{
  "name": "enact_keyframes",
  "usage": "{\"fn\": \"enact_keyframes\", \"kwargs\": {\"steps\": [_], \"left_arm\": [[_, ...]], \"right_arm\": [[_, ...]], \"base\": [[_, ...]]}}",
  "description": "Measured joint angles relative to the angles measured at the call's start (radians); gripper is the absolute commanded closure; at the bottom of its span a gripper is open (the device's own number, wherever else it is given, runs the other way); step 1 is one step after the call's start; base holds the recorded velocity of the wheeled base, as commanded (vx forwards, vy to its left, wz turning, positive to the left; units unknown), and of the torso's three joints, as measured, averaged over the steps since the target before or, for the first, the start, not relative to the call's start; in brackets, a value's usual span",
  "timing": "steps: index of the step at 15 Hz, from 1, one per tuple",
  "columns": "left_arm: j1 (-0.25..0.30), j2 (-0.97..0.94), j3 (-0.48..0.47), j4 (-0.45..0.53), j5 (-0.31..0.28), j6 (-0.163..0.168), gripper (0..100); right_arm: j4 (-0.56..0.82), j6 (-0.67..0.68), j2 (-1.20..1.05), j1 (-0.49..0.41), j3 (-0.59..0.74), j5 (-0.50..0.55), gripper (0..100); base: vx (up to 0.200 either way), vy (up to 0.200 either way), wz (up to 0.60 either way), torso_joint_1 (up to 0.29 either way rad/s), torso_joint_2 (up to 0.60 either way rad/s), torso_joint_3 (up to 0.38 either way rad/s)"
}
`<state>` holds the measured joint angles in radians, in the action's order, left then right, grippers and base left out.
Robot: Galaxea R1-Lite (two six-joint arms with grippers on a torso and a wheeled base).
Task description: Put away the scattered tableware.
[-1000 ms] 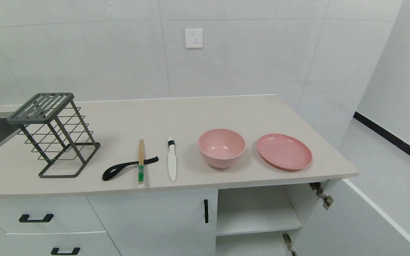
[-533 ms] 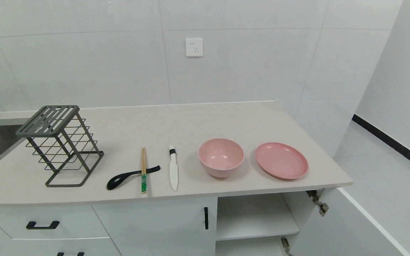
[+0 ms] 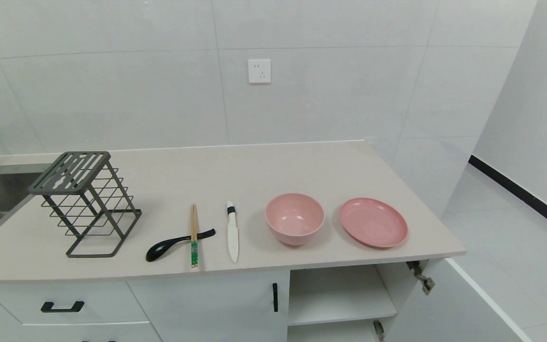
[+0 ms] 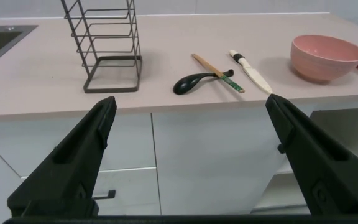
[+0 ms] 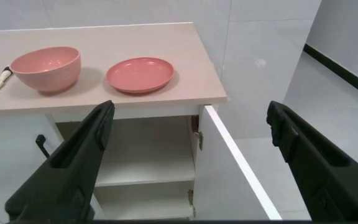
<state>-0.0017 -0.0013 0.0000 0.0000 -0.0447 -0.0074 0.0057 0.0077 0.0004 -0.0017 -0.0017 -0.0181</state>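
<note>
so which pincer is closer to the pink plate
right. the right pincer faces the open cabinet under the pink plate, with the plate close ahead. the left pincer is opposite the spoon, the bowl lying between it and the plate.

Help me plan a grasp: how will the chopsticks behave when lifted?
The chopsticks look thin and stiff, probably light. Being two loose sticks, they may separate. Resting across the black spoon, they would likely rock if pushed.
</note>
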Motion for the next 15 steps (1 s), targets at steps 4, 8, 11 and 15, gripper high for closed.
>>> {"fn": "enact_keyframes", "kwargs": {"steps": [4, 8, 11, 15], "left_arm": [[0.000, 0.000, 0.000, 0.000, 0.000, 0.000, 0], [0.000, 0.000, 0.000, 0.001, 0.002, 0.000, 0], [0.000, 0.000, 0.000, 0.000, 0.002, 0.000, 0], [0.000, 0.000, 0.000, 0.000, 0.002, 0.000, 0]], "right_arm": [[0.000, 0.001, 0.000, 0.000, 0.000, 0.000, 0], [0.000, 0.002, 0.000, 0.000, 0.000, 0.000, 0], [0.000, 0.002, 0.000, 0.000, 0.000, 0.000, 0], [0.000, 0.002, 0.000, 0.001, 0.000, 0.000, 0]], "base": [[0.000, 0.000, -0.15, -0.001, 0.00, 0.002], [0.000, 0.000, -0.30, 0.001, 0.00, 0.001], [0.000, 0.000, 0.00, 0.000, 0.00, 0.000], [0.150, 0.000, 0.00, -0.003, 0.00, 0.003]]}}
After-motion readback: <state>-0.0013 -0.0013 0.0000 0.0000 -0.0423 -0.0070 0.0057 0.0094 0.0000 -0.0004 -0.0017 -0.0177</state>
